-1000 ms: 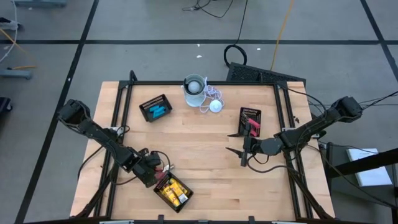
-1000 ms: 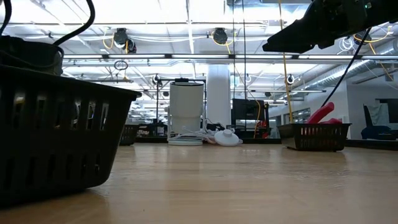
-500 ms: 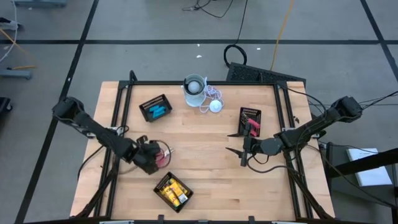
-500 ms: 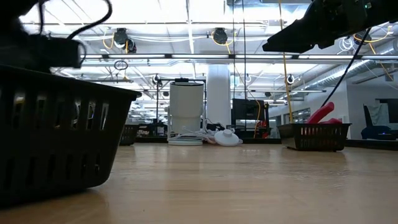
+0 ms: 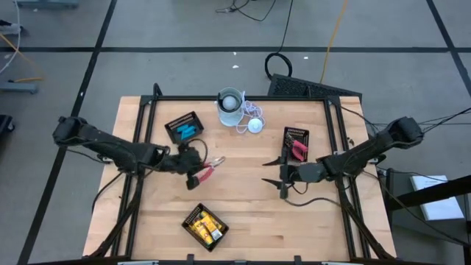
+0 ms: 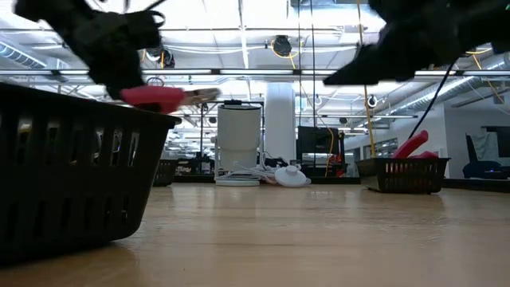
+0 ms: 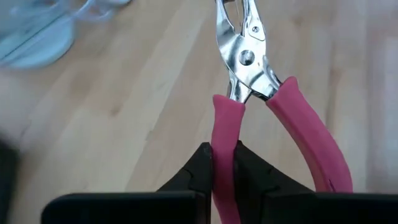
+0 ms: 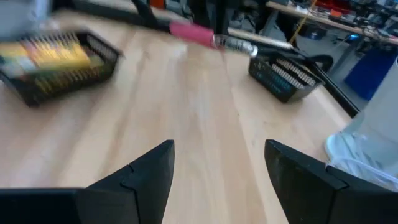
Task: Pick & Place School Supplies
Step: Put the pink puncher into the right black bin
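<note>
My left gripper [image 5: 196, 174] is over the table's middle left, shut on a red-handled scissor-like tool [image 5: 210, 171] with silver metal jaws [image 7: 244, 43]; the low view shows the tool [image 6: 158, 97] in the air. My right gripper [image 5: 275, 176] hovers open at the table's middle right, beside the black mesh tray [image 5: 296, 144] that holds more red-handled tools. Yellow-and-black pieces fill the near tray [image 5: 204, 225]. Light-blue sticks lie in the far-left tray [image 5: 184, 129]. My left gripper pinches one of the tool's two red handles [image 7: 222, 140] between its two fingers, which lie along the handle. It comes slanting steeply down from the table's left. The other handle [image 7: 309, 143] is free beside it, and the metal jaws point away from the gripper. The tool is lifted clear of the table.
A white cup [image 5: 229, 105] and a white corded disc [image 5: 255, 125] stand at the far edge. A black frame rail [image 5: 140, 132] runs along the table's sides. Bare wood [image 5: 243, 199] lies between the trays.
My left gripper has carried the red-handled tool from beside the near yellow tray toward the far edge and the right, turning so that the tool now points toward the table's right. My right gripper has shifted slightly to the left.
</note>
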Controlling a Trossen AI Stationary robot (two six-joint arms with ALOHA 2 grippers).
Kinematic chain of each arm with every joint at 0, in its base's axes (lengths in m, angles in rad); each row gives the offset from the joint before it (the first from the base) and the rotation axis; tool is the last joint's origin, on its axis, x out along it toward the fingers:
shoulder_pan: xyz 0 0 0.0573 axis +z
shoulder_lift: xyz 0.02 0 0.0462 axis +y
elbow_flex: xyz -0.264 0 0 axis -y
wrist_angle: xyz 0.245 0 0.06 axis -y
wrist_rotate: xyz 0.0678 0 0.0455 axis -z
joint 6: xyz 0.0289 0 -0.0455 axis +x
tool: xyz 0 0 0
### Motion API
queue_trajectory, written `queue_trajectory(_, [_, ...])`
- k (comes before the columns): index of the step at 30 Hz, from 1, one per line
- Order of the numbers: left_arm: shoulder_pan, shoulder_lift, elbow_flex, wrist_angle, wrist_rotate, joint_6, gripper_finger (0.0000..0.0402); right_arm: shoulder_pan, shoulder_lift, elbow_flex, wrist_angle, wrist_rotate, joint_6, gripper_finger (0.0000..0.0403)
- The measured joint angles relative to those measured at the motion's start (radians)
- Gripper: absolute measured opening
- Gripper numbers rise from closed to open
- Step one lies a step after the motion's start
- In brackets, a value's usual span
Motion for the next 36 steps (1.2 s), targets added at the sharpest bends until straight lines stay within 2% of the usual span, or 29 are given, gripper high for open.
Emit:
queue_trajectory(8, [0.138, 0.207, 0.108, 0.131, 0.163, 0.179, 0.0033, -0.063, 0.18, 0.0, 0.197, 0.003, -0.134, 0.0242])
queue_trajectory(17, [0.182, 0.441, 0.32, 0.119, 0.281, 0.307, 0.0033, -0.108, 0.228, 0.013, 0.224, 0.008, -0.205, 0.0242])
queue_trajectory(25, [0.184, 0.525, 0.459, 0.058, 0.312, 0.377, 0.0033, -0.125, 0.228, 0.019, 0.217, 0.009, -0.246, 0.0242])
queue_trajectory(32, [0.204, 0.54, 0.489, 0.06, 0.338, 0.403, 0.0033, -0.125, 0.228, 0.019, 0.22, 0.009, -0.275, 0.0241])
queue_trajectory(36, [0.208, 0.539, 0.492, 0.074, 0.341, 0.405, 0.0033, -0.125, 0.228, 0.018, 0.231, 0.006, -0.298, 0.0226])
